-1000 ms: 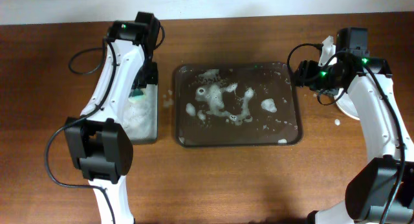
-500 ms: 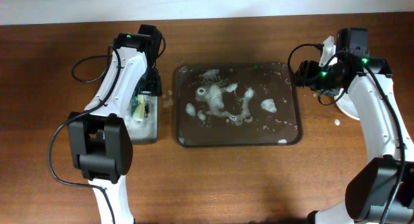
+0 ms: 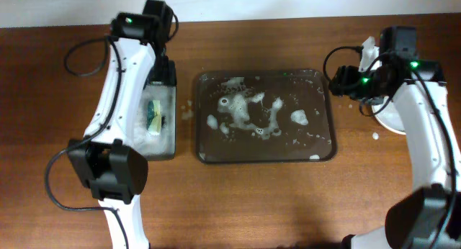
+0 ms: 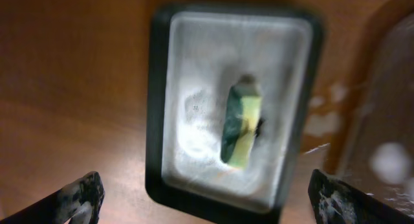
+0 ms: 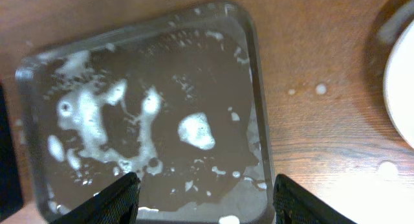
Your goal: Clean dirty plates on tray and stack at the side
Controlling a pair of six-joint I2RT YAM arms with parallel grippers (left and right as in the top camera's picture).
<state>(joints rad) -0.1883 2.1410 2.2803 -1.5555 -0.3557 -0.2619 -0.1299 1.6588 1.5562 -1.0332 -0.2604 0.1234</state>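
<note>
The large dark tray (image 3: 328, 145) lies mid-table and holds only soapy water and foam (image 3: 248, 114); in the right wrist view the tray (image 5: 257, 107) fills the left side. A white plate (image 3: 390, 121) rests on the table right of the tray, mostly hidden under my right arm; its rim (image 5: 402, 88) shows at the right edge of the right wrist view. My right gripper (image 5: 208, 199) hovers open and empty over the tray's right end. My left gripper (image 4: 210, 201) hangs open and empty above the small tray.
A smaller dark tray (image 3: 171, 150) with soapy water stands left of the large one. A green-yellow sponge (image 4: 240, 123) lies in it on its edge, also seen from overhead as the sponge (image 3: 154, 116). Foam specks (image 3: 375, 137) dot the wood near the plate.
My left gripper opened and let the sponge drop into the small tray, then rose and drew back toward the far edge. The right arm barely moved.
</note>
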